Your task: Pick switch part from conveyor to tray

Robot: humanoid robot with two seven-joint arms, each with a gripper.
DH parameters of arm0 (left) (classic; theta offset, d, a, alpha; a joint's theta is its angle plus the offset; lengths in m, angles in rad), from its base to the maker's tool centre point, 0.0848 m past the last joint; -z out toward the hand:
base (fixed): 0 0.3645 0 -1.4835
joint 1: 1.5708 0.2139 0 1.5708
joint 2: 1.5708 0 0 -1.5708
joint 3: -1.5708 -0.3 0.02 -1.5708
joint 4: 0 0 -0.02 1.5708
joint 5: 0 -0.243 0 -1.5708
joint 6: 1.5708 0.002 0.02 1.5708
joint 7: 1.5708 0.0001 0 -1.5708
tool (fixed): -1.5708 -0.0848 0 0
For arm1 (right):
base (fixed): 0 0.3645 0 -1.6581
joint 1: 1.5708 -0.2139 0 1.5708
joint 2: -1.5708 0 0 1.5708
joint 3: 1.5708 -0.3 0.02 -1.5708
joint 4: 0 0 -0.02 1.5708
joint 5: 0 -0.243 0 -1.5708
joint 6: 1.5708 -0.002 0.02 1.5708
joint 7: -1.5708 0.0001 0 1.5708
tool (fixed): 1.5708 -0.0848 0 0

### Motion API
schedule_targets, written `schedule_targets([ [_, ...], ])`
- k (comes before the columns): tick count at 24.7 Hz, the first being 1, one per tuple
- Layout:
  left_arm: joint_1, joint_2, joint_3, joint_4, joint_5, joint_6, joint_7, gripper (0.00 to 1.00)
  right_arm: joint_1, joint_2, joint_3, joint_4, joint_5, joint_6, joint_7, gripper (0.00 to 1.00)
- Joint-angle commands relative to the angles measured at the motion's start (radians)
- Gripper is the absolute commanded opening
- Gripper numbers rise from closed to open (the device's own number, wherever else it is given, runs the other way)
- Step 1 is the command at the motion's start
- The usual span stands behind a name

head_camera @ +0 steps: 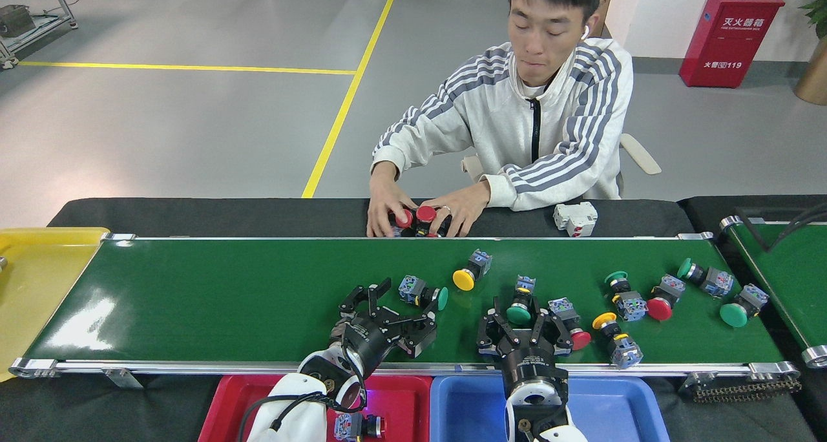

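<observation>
Several switch parts with red, green and yellow caps lie on the right half of the conveyor point(213, 293). My left gripper point(394, 313) is open over the belt's near side, just short of a green-capped switch part point(423, 293). My right gripper point(524, 324) is open too, its fingers spread on either side of another green-capped switch part point(520, 305). I cannot tell if they touch it. A red-capped one point(572, 326) lies by its right finger. The red tray point(407, 393) below the belt holds one switch part point(358, 426). The blue tray point(607, 410) is beside it.
A person sits across the belt, both hands point(417, 219) gathered on red-capped parts on the black table. A white block point(575, 218) lies to their left. A yellow tray point(39, 280) stands at the belt's left end, a second green belt point(791, 267) at the right.
</observation>
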Motion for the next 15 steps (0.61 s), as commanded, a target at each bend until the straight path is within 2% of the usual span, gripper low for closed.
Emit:
schedule_targets([
  [1,-0.02,-0.006,0.006,-0.008,0.001,0.002,0.008,1.0,-0.017,-0.005,0.0,-0.02,0.0,-0.038,-0.011,0.28],
  [5,-0.029,-0.009,0.01,0.027,-0.001,0.021,0.01,0.99,0.004,-0.008,0.0,-0.064,0.0,-0.188,-0.029,0.22],
  [9,-0.041,-0.01,0.01,0.061,-0.001,0.089,0.01,0.96,0.067,-0.048,0.003,-0.173,0.002,-0.349,-0.051,0.22],
  [10,-0.041,-0.009,0.01,0.061,0.001,0.09,0.011,0.89,0.093,-0.065,0.003,-0.21,0.002,-0.4,-0.051,0.22],
  [12,-0.04,-0.006,0.013,0.051,0.002,0.09,0.011,0.66,0.152,-0.091,0.005,-0.285,0.002,-0.498,-0.051,0.22],
  [14,-0.02,0.0,0.015,0.002,0.01,0.075,0.013,0.23,0.205,-0.097,0.012,-0.34,0.003,-0.59,-0.052,0.22],
  [15,-0.001,0.009,0.015,-0.044,0.018,0.068,0.013,0.17,0.227,-0.099,0.023,-0.359,0.003,-0.634,-0.051,0.22],
])
